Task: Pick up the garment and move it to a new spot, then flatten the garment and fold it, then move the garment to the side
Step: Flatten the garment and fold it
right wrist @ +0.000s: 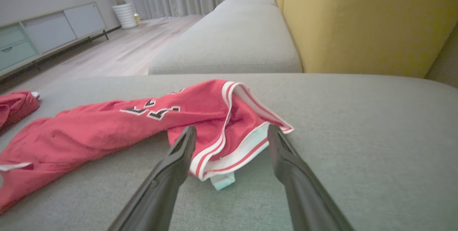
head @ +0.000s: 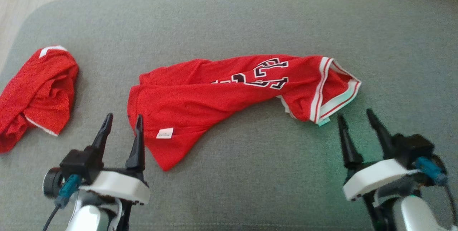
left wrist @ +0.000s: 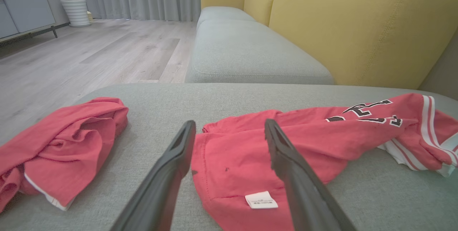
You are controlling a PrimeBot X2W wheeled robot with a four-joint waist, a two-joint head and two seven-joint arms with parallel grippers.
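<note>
A red jersey (head: 229,91) lies in a long, wrinkled bunch across the middle of the grey seat cushion (head: 250,20). It is not flat and it is not folded. It has black and white letters (head: 266,73) on it. Its end with the white and red stripes (head: 322,91) points to the cushion's right side. Its other end, with a small white tag (head: 165,133), lies nearer the front edge. The left gripper (head: 124,116) is wide open and has nothing in it. Its fingers point at the tag end of the jersey, and one dark finger is just beside the cloth; I cannot tell if it touches. The right gripper (head: 355,113) is wide open too, with nothing in it. It sits just beside the striped end, a little apart from it. A second, crumpled red garment (head: 35,95) lies by the cushion's left edge, well apart from the jersey. From the left wrist you can see a yellow backrest (left wrist: 357,27) behind the cushion and a wood floor (left wrist: 89,55) off to the side.
</note>
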